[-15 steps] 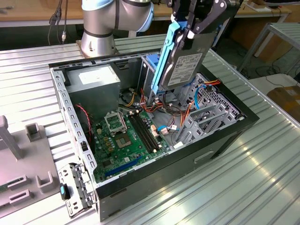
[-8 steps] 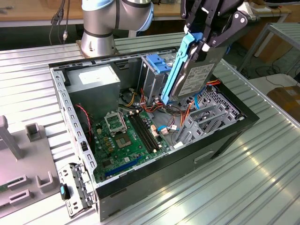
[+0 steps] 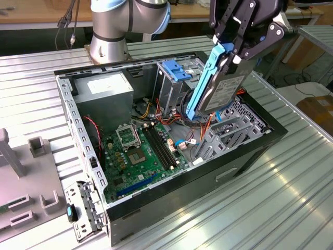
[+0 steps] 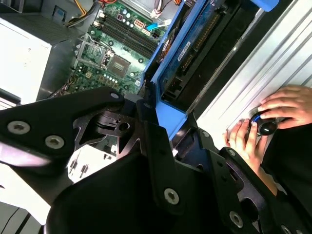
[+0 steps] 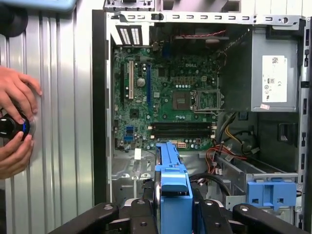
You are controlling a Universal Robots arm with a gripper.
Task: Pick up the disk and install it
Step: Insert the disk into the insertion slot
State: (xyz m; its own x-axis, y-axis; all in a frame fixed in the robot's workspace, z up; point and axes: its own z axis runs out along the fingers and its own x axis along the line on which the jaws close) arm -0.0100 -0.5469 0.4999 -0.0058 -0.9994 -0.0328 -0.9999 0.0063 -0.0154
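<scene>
My gripper (image 3: pixel 231 52) is shut on the upper end of the disk (image 3: pixel 223 91). The disk is a silver drive with a blue plastic frame along its sides. It hangs tilted, nearly on edge, above the drive-bay side of the open computer case (image 3: pixel 250 156), at the exterior view's right. Its lower end is close to the orange and red cables inside. In the second wrist view the disk (image 4: pixel 195 53) runs away from the gripper (image 4: pixel 165 122) over the case's edge. In the first wrist view its blue frame (image 5: pixel 173 185) sits between the black fingers (image 5: pixel 207 214).
A grey drive cage with a blue handle (image 3: pixel 174 73) stands inside the case beside the disk. The grey power-supply box (image 3: pixel 106 88) and the green motherboard (image 3: pixel 140 156) fill the rest. A person's hands (image 5: pixel 14 92) hold a small black device on the ribbed metal table. Grey fixtures (image 3: pixel 31 151) stand at the exterior view's left.
</scene>
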